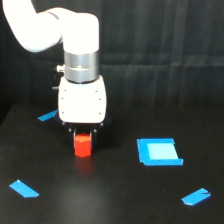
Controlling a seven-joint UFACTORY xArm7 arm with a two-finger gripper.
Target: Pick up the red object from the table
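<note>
Exterior view, block: the small red-orange hexagonal block [83,145] is seen left of centre on the matte black table [115,200], directly beneath the white gripper [83,133].
Exterior view, gripper: its opening cannot be told; a grasp looks prepared, since it is centred straight over the block.
Exterior view, surroundings: a blue square patch [159,151] lies well apart to the right.

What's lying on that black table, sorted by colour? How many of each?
Red: 1, the small red-orange block under the robot's pincer.
Blue: 4, one blue square patch and three blue tape strips.
Total: 5 things on the matte black table.
</note>
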